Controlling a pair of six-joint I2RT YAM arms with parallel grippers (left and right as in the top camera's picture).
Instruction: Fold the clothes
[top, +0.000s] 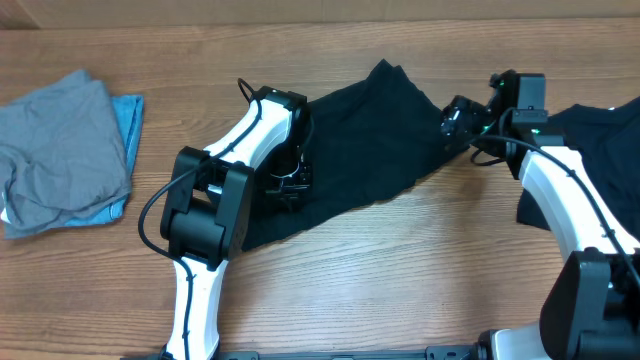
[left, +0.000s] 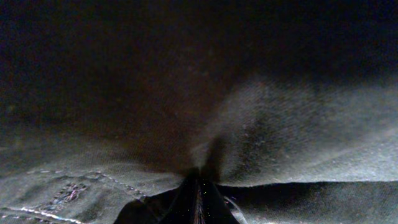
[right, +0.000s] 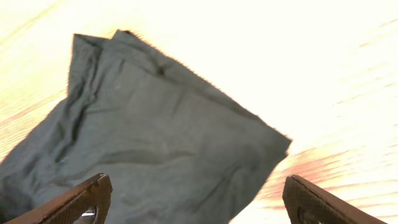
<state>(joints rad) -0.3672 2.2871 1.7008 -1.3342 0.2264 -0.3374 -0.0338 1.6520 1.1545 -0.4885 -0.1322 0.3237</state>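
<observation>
The right arm rises closest to the overhead camera. A black cloth (top: 370, 130) lies spread across the table (top: 400, 290). A grey piece (top: 60, 150) on a blue one (top: 128, 115) sits far left. The left gripper (top: 290, 185) is clamped on a pinch of the black cloth; the right gripper (top: 455, 118) gapes empty near its right corner. Held at one point only, the cloth would likely drag and bunch if pulled, not fold.

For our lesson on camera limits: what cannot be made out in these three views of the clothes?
- Overhead: second black garment, cut off by the right edge, partly under the right arm.
- Overhead: left end effector, black on the middle black garment; fingers indistinct.
- Left wrist: that garment fills the dark view.
- Right wrist: table washed out by glare.
</observation>
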